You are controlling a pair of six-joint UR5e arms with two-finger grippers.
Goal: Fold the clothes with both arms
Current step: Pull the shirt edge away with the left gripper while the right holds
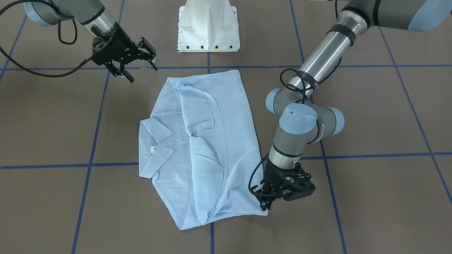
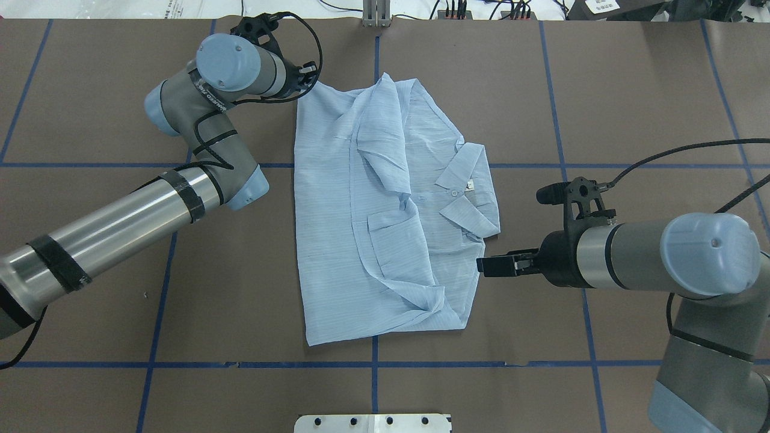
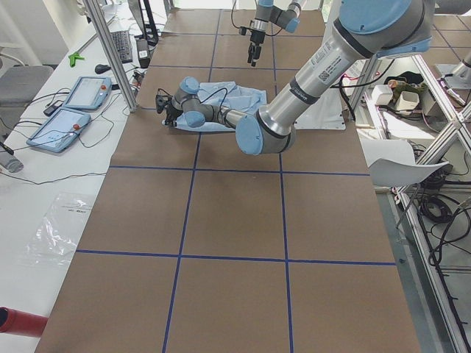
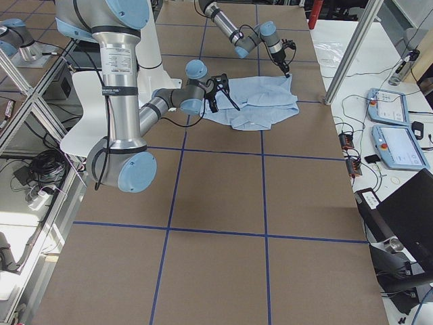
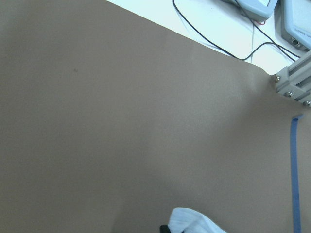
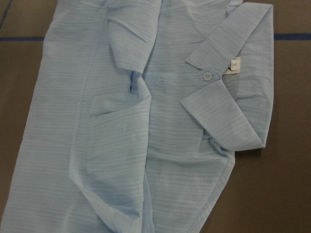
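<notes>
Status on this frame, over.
Left end effector pinching shirt corner. Right end effector open, clear of it. Shirt partly folded, collar showing. Nothing in the way.

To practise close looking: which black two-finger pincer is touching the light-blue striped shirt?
The left arm's black pincer: its tips pinch a corner of the light-blue striped shirt. The right arm's pincer hangs open, clear of it.

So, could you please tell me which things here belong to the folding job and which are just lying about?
Job: light-blue shirt, partly folded on the table; left hand, at one shirt corner; right hand, open, off to the collar side.
Lying about: white pedestal base; controller tablet and clear plastic bag on the side bench.
</notes>
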